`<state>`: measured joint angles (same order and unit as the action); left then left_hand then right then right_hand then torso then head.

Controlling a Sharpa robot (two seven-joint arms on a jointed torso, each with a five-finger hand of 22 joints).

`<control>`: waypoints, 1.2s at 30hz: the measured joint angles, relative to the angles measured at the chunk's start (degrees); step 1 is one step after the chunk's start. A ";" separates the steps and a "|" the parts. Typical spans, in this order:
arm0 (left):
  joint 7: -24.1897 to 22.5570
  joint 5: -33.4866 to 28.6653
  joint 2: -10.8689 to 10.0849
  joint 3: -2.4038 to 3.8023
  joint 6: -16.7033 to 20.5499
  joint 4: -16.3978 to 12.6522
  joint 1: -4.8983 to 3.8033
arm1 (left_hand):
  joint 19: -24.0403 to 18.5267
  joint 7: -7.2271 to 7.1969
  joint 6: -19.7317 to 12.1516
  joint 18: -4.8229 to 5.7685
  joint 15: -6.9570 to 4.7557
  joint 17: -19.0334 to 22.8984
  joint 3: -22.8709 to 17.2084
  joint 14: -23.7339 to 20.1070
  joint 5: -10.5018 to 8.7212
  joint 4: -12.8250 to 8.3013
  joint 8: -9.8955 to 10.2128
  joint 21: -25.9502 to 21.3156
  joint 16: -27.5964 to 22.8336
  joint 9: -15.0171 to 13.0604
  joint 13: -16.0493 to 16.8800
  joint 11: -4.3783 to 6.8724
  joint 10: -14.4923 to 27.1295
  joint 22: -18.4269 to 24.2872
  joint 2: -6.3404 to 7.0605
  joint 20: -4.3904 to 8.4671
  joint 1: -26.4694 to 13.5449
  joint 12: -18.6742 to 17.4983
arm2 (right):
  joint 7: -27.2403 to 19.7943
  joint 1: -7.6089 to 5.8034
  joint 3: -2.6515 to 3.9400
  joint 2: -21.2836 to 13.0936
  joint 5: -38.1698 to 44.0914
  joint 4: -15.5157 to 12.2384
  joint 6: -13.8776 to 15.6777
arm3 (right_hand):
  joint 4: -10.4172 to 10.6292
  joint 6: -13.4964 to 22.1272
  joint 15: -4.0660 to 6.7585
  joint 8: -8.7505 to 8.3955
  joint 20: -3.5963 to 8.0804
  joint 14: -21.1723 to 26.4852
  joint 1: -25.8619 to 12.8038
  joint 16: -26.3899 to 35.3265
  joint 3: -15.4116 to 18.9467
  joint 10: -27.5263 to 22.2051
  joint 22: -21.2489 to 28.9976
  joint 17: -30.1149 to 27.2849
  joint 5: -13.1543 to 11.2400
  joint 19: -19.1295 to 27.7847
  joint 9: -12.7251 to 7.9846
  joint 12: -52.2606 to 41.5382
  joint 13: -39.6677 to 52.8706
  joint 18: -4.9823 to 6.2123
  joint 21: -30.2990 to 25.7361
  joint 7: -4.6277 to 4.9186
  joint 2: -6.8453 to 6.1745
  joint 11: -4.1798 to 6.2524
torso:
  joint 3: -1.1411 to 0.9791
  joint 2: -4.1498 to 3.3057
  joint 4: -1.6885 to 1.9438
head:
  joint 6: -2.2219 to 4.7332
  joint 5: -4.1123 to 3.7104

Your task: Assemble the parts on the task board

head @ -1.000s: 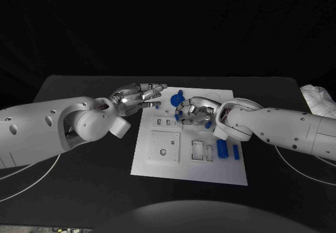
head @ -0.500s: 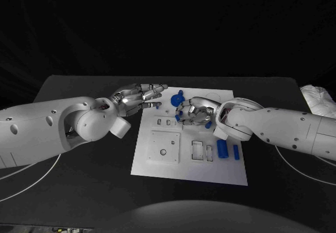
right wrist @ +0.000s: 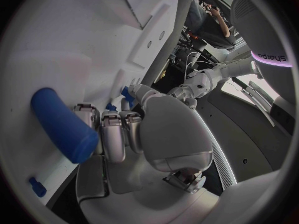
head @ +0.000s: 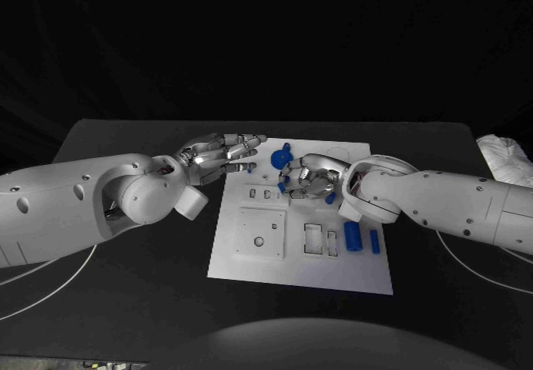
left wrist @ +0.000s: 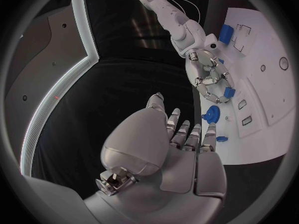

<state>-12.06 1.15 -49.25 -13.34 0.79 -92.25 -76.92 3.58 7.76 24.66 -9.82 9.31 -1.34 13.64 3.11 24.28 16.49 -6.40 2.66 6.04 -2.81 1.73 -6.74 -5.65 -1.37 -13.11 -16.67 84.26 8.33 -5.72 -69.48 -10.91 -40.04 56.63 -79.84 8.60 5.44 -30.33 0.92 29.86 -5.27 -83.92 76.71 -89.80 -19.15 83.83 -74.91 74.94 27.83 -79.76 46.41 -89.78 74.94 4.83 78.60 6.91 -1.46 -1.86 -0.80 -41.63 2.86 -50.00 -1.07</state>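
The right hand [head: 311, 179] curls round a blue part [right wrist: 62, 124] over the board's [head: 300, 266] far end. The left hand [head: 222, 158] hovers beside it, fingers spread, empty. A loose or tilted hold could jam the part against its slot.

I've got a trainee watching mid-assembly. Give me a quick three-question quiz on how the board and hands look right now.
1. True or false: the right hand sits off the task board, over the bare black table.
2. Which hand reaches over the board's far left corner? A) left hand B) right hand
3. How many long blue parts lie side by side on the board next to the right forearm?

Key: 1 false, it is over the board; 2 A; 3 two.
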 measured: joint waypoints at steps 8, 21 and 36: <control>0.13 0.00 0.02 0.00 -0.08 0.00 0.01 | 0.00 0.00 0.00 0.00 0.00 0.00 0.00 0.00 0.00 0.00 0.00 0.00 0.00 0.00 0.00 0.00 0.00 0.00 0.00 0.00 0.00 0.00 | 0.06 0.11 0.05 0.05 0.09 0.24 -0.02 | -0.26 0.81 0.00 0.00 0.20 0.00 0.00 0.00 -0.04 0.20 0.00 0.00 -0.35 0.21 -0.33 0.00 0.00 1.87 -0.61 -0.02 0.00 -0.20 | -0.02 -0.01 0.00 | 0.00 0.04; 0.34 0.00 0.03 0.00 -0.14 0.00 0.01 | 0.00 0.00 0.00 0.00 0.00 0.01 0.00 0.00 0.00 0.00 0.00 0.00 0.00 0.00 0.00 0.00 0.00 0.00 0.00 0.00 0.00 0.00 | 0.06 0.17 0.06 0.02 0.15 0.33 -0.03 | -0.63 1.75 -0.20 -0.21 0.20 -0.21 0.00 0.00 0.01 0.21 0.01 -0.01 -0.79 0.21 -0.84 0.00 -0.01 3.25 -0.89 0.10 0.00 -0.20 | 0.00 -0.01 -0.02 | 0.00 0.00; 0.52 0.00 0.06 0.00 -0.21 0.03 0.03 | 0.00 0.21 0.21 0.00 0.21 0.02 0.00 0.21 0.00 0.00 0.00 0.00 0.00 0.00 -0.01 0.00 0.00 0.00 0.00 0.00 0.00 0.00 | 0.03 0.19 0.05 0.07 0.22 0.37 -0.06 | -0.94 2.31 -0.20 -0.49 0.40 -0.20 0.22 0.00 0.00 0.21 -0.04 -0.02 -1.22 0.41 -1.08 0.00 -0.02 3.26 -1.10 0.25 -0.22 -0.20 | 0.00 0.03 0.01 | 0.00 -0.09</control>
<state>-11.55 1.16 -49.19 -13.34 0.58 -92.22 -76.89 3.59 7.97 24.88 -9.82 9.53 -1.32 13.64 3.33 24.28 16.49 -6.40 2.66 6.04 -2.81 1.72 -6.74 -5.64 -1.36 -13.11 -16.67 84.26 8.33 -5.70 -69.28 -10.87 -39.97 56.85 -79.46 8.54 4.50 -28.02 0.72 29.37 -4.87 -84.13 76.93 -89.80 -19.15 84.04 -74.95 74.92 26.61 -79.35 45.33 -89.78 74.92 8.09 77.50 7.17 -1.68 -2.06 -0.80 -41.60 2.87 -50.00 -1.16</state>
